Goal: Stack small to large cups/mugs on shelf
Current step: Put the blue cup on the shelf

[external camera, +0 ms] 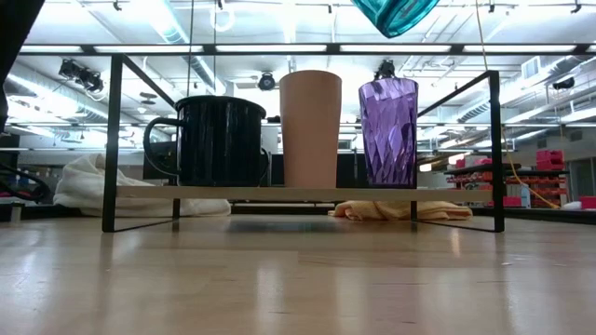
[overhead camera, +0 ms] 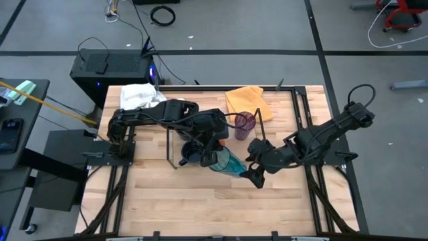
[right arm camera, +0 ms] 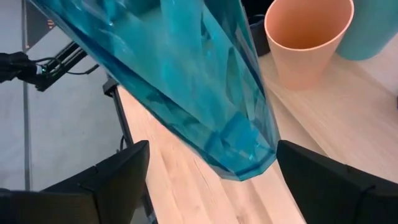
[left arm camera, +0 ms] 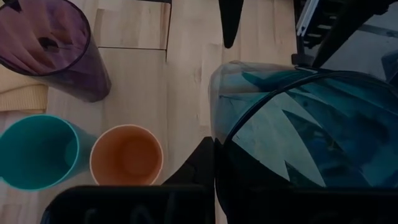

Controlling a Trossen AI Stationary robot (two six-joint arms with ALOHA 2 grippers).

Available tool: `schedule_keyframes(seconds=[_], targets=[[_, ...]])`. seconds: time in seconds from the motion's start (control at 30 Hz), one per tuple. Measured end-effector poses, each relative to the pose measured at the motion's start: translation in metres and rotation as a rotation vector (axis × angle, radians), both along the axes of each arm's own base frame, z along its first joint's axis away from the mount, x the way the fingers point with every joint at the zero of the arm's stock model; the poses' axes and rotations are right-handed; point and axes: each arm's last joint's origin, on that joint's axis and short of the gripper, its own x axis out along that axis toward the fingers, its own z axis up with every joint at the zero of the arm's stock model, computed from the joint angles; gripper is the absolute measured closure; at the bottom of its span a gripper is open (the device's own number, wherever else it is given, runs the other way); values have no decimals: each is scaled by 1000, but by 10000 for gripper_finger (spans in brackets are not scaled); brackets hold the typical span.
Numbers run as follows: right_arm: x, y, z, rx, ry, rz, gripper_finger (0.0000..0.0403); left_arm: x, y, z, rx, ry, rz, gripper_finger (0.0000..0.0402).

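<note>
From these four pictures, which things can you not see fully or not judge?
- Teal cup: hidden in the low view behind the front cups; hidden by the left arm in the high view.
- Second navy mug: shows only in part, behind the front mug.
- Patterned teal tumbler: the low view's top edge cuts it off; its rim is hidden in the right wrist view.
- Left gripper: the tumbler covers one side.

2 arms, black throughout, built of chunky jointed segments. Left arm (overhead camera: 157,115): black cable looped along its links. Right arm (overhead camera: 328,132): black cable arching over its outer end. Right gripper (right arm camera: 208,177): 2 flat, matte black fingers (right arm camera: 115,171) with angular edges.
</note>
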Motion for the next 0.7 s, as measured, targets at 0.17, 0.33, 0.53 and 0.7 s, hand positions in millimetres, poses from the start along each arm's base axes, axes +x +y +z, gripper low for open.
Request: schedule_keyframes(seconds=[0.17, 0.33, 0.53, 0.7], targets=[[3, -7, 0, -21, -5, -3, 43, 0, 0, 0, 5, -2, -9, 389], [8, -15, 1, -33, -18, -1, 36, 0, 1, 0, 6, 1, -8, 389], [17, -19, 3, -11, -55, 17, 27, 0, 1, 0, 8, -4, -5, 389], [25, -17, 0, 3, -77, 29, 27, 0, 2, 0, 1, -2, -8, 389]])
